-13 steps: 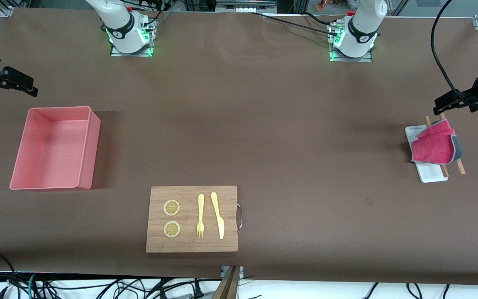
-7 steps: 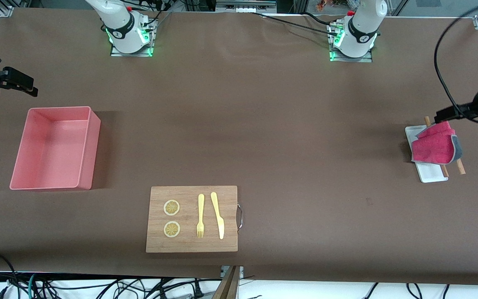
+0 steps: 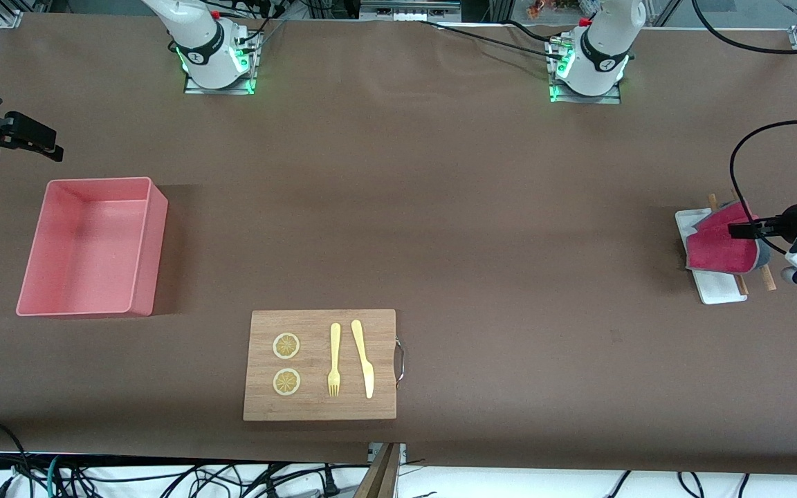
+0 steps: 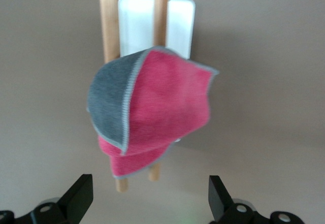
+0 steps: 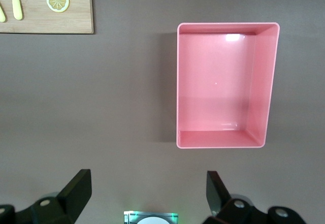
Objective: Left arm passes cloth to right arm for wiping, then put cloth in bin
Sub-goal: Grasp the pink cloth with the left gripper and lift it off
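The magenta-pink cloth (image 3: 713, 250), with a dark grey backing folded over one corner, lies bunched on two wooden sticks (image 3: 766, 279) across a small white tray (image 3: 717, 288) at the left arm's end of the table. My left gripper (image 3: 737, 229) hovers over the cloth, open and empty. In the left wrist view the cloth (image 4: 162, 107) lies ahead of the wide-spread left gripper (image 4: 149, 198). The salmon-pink bin (image 3: 149, 242) stands empty at the right arm's end. My right gripper (image 3: 42, 146) waits open over bare table beside the bin; the right wrist view shows the bin (image 5: 261, 82) and the gripper (image 5: 147, 193).
A wooden board (image 3: 320, 408) with a metal handle lies near the front edge, carrying two lemon slices (image 3: 286, 346), a yellow fork (image 3: 334, 360) and a yellow knife (image 3: 364, 360). Its corner shows in the right wrist view (image 5: 76, 18). Brown table cover lies between board, bin and tray.
My left gripper has swung from over the table by the tray's end to over the cloth, staying open. The cloth, bin and right arm have not moved.
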Robot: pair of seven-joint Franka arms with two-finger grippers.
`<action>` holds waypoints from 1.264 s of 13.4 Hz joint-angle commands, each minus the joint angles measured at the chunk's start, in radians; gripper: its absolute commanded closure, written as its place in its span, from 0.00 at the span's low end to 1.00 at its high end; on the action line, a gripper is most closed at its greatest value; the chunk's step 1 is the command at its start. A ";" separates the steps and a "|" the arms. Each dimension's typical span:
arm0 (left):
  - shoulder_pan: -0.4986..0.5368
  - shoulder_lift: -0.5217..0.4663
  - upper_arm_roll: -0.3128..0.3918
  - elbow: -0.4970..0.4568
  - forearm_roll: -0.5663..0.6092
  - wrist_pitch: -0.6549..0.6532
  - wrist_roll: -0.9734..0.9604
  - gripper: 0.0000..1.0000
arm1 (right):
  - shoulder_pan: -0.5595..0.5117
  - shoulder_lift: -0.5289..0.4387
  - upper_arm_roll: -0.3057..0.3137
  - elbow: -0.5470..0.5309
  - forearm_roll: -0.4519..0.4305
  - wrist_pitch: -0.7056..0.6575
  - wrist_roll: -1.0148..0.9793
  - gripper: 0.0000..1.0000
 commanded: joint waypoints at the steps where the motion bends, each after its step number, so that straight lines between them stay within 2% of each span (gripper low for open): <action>1: 0.059 0.045 -0.008 0.029 0.038 0.016 0.079 0.00 | -0.004 0.003 0.006 0.008 0.002 0.004 0.021 0.00; 5: 0.076 0.096 -0.008 0.030 0.036 0.074 0.106 0.00 | -0.004 0.007 0.006 0.008 0.002 0.005 0.021 0.00; 6: 0.076 0.096 -0.008 0.032 0.036 0.076 0.109 0.14 | -0.004 0.007 0.006 0.008 0.002 0.013 0.019 0.00; 8: 0.075 0.102 -0.010 0.035 0.036 0.076 0.112 0.32 | -0.001 0.007 0.007 0.008 0.005 0.018 0.016 0.00; 9: 0.075 0.105 -0.010 0.036 0.035 0.076 0.112 0.48 | 0.000 0.009 0.010 0.008 0.003 0.021 0.018 0.00; 11: 0.072 0.105 -0.010 0.048 0.033 0.083 0.113 0.72 | 0.000 0.012 0.010 0.008 0.002 0.035 0.015 0.00; 15: 0.072 0.107 -0.010 0.055 0.022 0.102 0.146 0.98 | 0.000 0.012 0.009 0.008 0.002 0.033 0.015 0.00; 17: 0.072 0.115 -0.010 0.055 0.018 0.103 0.146 1.00 | 0.002 0.012 0.010 0.008 0.002 0.035 0.016 0.00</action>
